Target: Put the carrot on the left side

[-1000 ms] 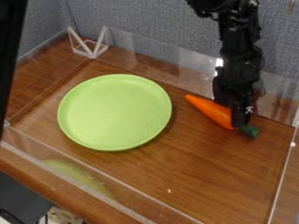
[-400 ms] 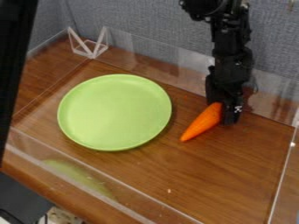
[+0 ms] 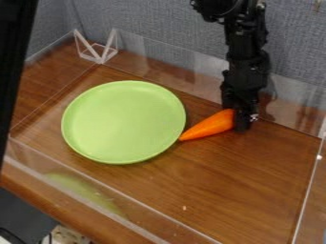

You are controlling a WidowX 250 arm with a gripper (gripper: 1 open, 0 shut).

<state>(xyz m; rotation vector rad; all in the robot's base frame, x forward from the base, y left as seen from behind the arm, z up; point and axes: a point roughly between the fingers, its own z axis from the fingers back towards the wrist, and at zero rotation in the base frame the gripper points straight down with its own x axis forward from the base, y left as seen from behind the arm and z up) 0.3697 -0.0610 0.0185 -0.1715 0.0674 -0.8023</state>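
One gripper [image 3: 242, 116] pinching carrot [image 3: 211, 125] stem end; carrot swung since earlier, tip now touching plate [image 3: 124, 121] rim, heading left.

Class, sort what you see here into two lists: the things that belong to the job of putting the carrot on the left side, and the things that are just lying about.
Belongs to the job:
carrot
gripper, at the carrot's stem end

Just lying about:
lime-green plate
clear wire stand at the back
wooden table
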